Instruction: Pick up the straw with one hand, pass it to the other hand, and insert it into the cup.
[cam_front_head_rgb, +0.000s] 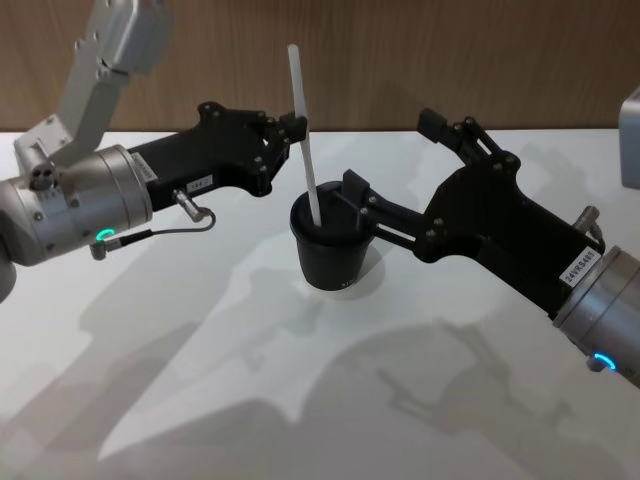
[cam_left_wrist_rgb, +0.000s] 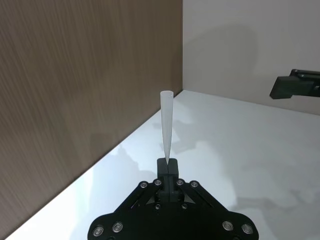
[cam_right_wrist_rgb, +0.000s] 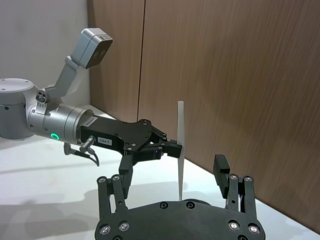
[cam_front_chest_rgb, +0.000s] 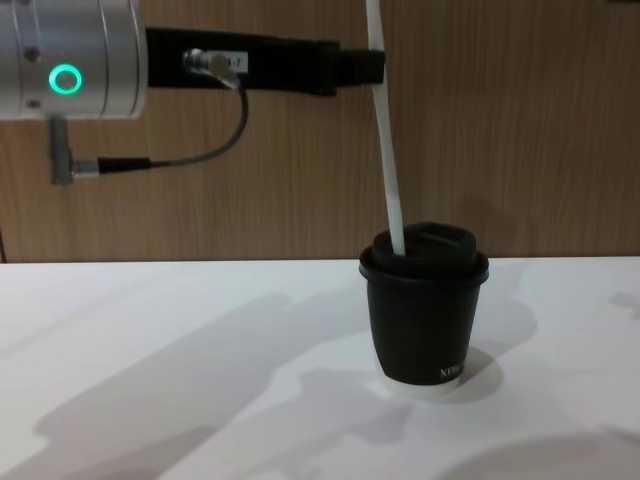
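Clamped on the straw (cam_front_head_rgb: 305, 135), the left gripper (cam_front_head_rgb: 297, 129) pinches it between its short black fingertips near the middle of the straw's visible length, reaching in level from the left above the table (cam_front_head_rgb: 200, 380). That straw is thin, straight and matte white; it leans slightly, and its lower end sits in the domed lid of the cup (cam_front_head_rgb: 335, 250). In the chest view the straw (cam_front_chest_rgb: 388, 150) meets the lid near its left side, and the cup (cam_front_chest_rgb: 425, 310) stands upright on the white table (cam_front_chest_rgb: 150, 380), black paper with small white lettering low on its wall and a pale base rim. Behind the left gripper's linkage runs a smooth silver cylindrical wrist (cam_front_head_rgb: 75, 205) with a glowing green ring and a thin dark cable (cam_front_head_rgb: 175, 228) looping beneath it. The right gripper (cam_front_head_rgb: 392, 160) comes in from the right, its black fingers spread apart, one finger just beside the cup's lid and the other well behind it, holding nothing. A brown wood-grain wall (cam_front_head_rgb: 450, 60) stands behind the table.
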